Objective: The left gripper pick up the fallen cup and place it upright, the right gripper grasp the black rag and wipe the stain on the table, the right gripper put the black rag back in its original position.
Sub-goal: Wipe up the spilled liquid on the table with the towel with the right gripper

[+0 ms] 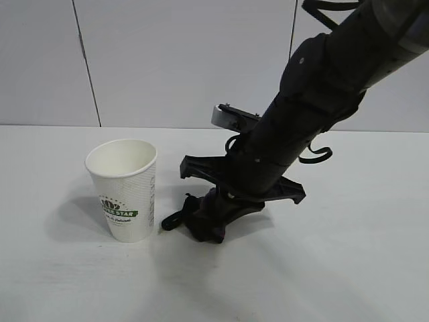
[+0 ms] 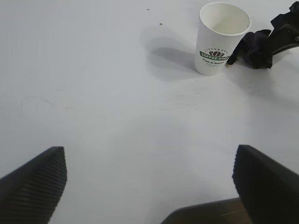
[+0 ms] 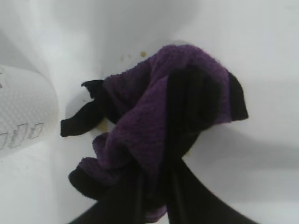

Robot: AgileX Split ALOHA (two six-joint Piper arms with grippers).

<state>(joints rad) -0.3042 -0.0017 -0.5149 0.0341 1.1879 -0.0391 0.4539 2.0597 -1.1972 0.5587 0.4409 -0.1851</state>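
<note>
The white cup [image 1: 124,191] stands upright on the table [image 1: 335,268], logo facing out; it also shows in the left wrist view [image 2: 219,39] and at the edge of the right wrist view [image 3: 21,112]. Just right of it, the black-trimmed purple rag [image 1: 201,221] [image 2: 256,46] [image 3: 154,107] is pressed onto the tabletop, with my right gripper [image 1: 213,225] [image 3: 159,154] shut on its purple folds. Most of the stain is hidden under the rag; a thin yellowish trace [image 3: 103,124] shows at its edge. My left gripper [image 2: 148,158] hovers open and empty, well away from the cup.
Grey wall panels [image 1: 167,60] rise behind the table's far edge. The bulky right arm [image 1: 322,87] slants down from the upper right over the rag. Two tiny specks [image 2: 161,24] lie on the white surface near the cup.
</note>
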